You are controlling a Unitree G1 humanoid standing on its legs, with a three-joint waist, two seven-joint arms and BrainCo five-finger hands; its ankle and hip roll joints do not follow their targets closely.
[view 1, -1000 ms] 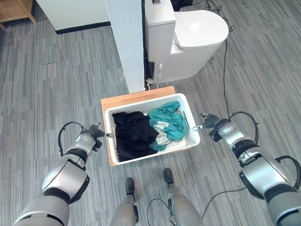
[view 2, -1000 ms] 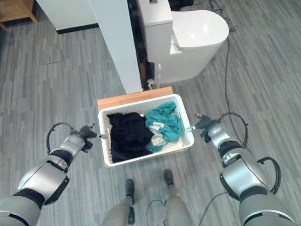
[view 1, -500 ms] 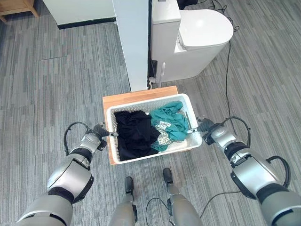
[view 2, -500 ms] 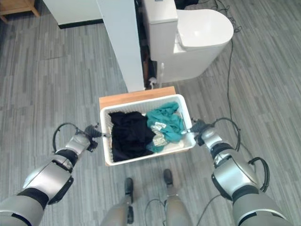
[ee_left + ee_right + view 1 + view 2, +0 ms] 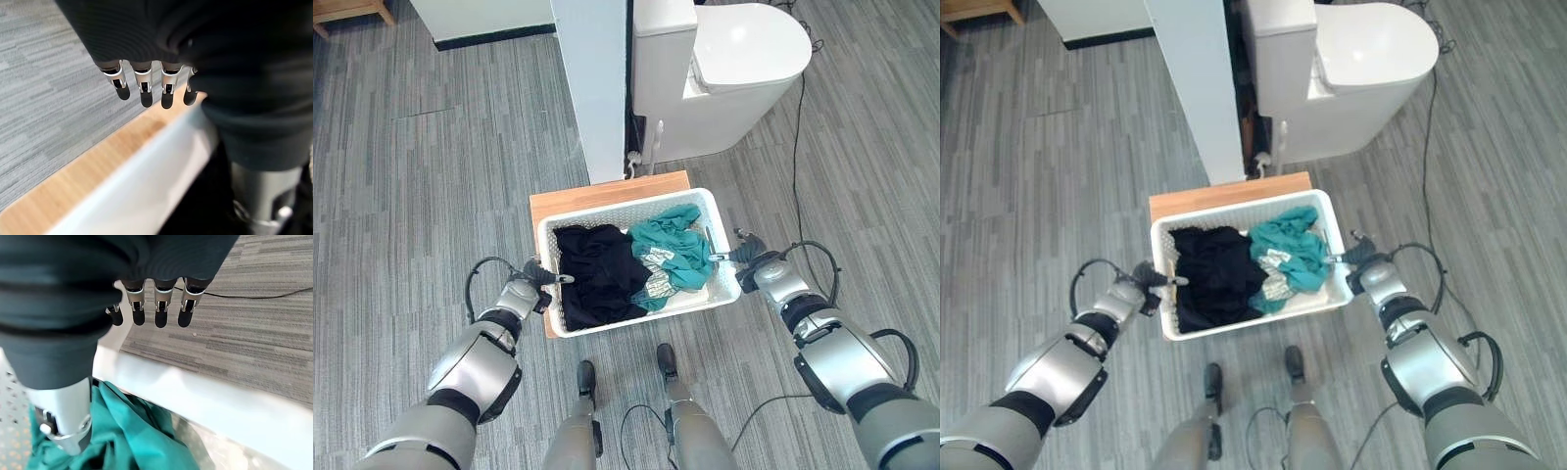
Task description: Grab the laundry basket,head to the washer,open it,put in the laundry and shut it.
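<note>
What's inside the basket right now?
The basket holds black clothes on the robot's left side and teal clothes on its right, with a patterned piece between. Anything underneath is covered.

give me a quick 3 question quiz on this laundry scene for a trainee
1. True or false: the white basket stands on a wooden board.
2. Which clothes lie nearer the right hand: A black, B teal?
3. Fill in: the left hand is at the basket's ____ rim.

Key: 1 true. 2 B. 3 left; its fingers hang straight outside the rim while the thumb reaches over it, and no grip is closed yet.
</note>
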